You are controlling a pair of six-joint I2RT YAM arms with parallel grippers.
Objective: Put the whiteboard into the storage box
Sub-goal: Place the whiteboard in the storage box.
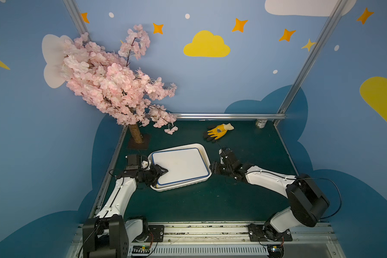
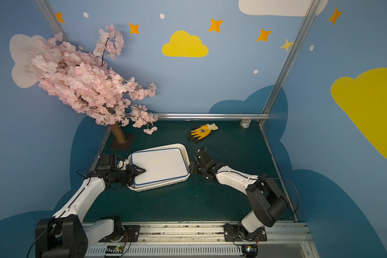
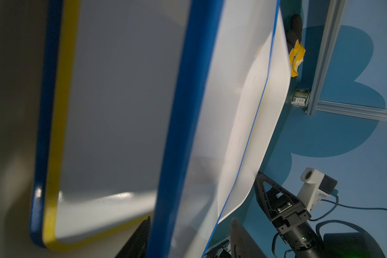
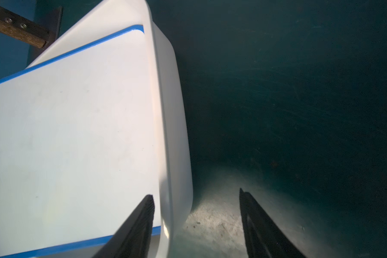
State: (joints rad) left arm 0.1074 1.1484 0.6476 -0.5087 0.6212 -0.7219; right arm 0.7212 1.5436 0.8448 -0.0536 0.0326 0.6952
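The whiteboard (image 1: pixel 181 165) (image 2: pixel 160 166), white with a thin blue frame, lies inside the white storage box (image 1: pixel 183 184) (image 2: pixel 163 186) in both top views. My left gripper (image 1: pixel 163 173) (image 2: pixel 142 172) (image 3: pixel 190 236) is open at the box's left end. The board's blue edge (image 3: pixel 183 111) runs between its fingers close against the left finger, with a gap only on the other side. Under that edge shows a second board (image 3: pixel 112 111) with a yellow and blue rim. My right gripper (image 1: pixel 212 167) (image 2: pixel 191 167) (image 4: pixel 197 201) is open astride the box's right rim (image 4: pixel 165 134), holding nothing.
A pink blossom tree (image 1: pixel 112 84) stands at the back left on a dark base (image 1: pixel 137 143). A yellow and black glove (image 1: pixel 219 131) lies behind the box. A small can (image 1: pixel 261 123) sits in the back right corner by the metal rail (image 1: pixel 228 116).
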